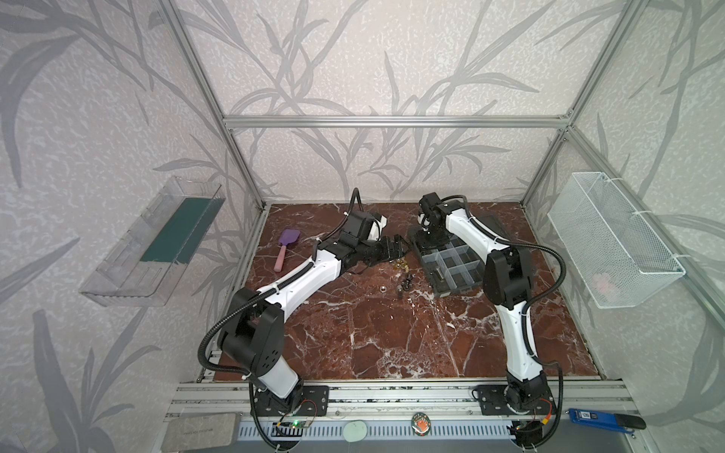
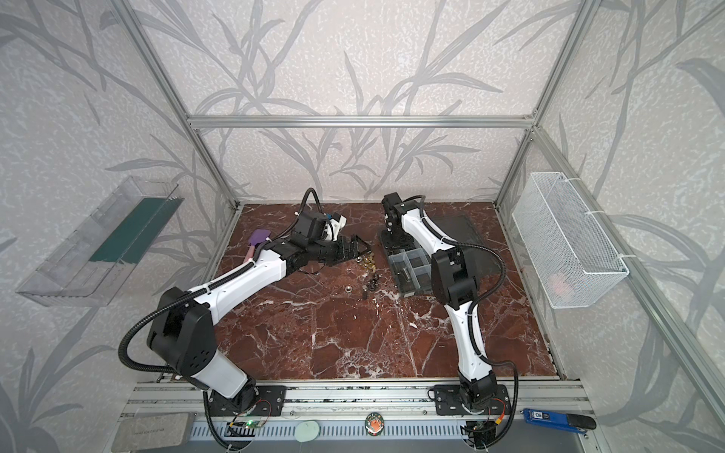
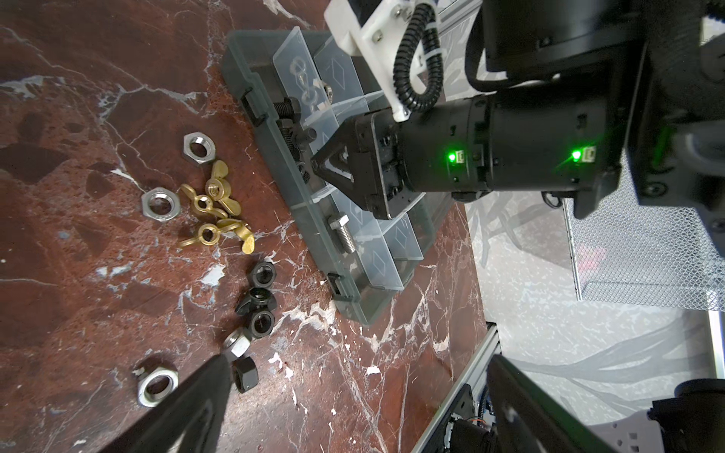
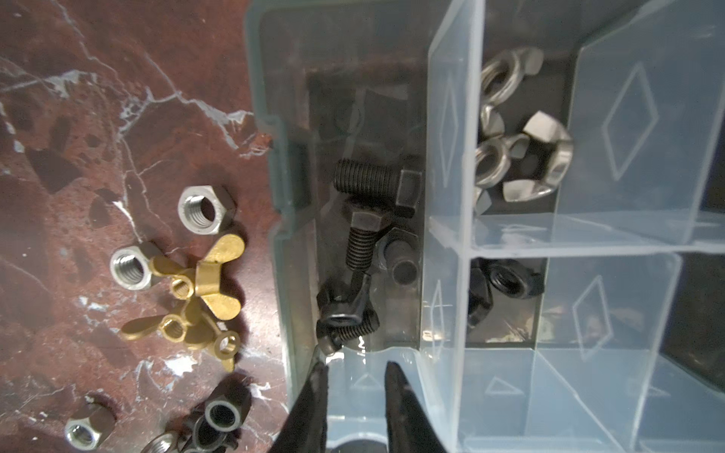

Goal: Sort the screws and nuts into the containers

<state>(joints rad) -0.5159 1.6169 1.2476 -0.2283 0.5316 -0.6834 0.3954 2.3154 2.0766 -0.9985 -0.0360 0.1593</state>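
The clear grey organizer box [image 1: 451, 270] [image 2: 408, 274] [image 3: 314, 219] [image 4: 274, 196] lies open right of centre. My right gripper [image 4: 356, 366] [image 1: 425, 239] points down into its far corner, jaws open a little and empty, just short of several black screws [image 4: 368, 184] in one of the containers. A silver screw [image 3: 343, 233] lies in another. Silver wing nuts [image 4: 521, 157] and black nuts [image 4: 510, 280] fill neighbouring compartments. Loose on the marble beside the box are silver nuts [image 4: 206, 210], brass wing nuts [image 4: 204, 282] [image 3: 212, 204] and black nuts [image 3: 261, 298]. My left gripper [image 3: 357, 376] [image 1: 398, 247] hovers wide open beside them.
A purple spatula [image 1: 288, 245] lies at the back left. The box's lid [image 2: 459, 227] lies flat behind the right arm. A white wire basket [image 1: 612, 243] hangs on the right wall, and a clear shelf [image 1: 157, 239] on the left wall.
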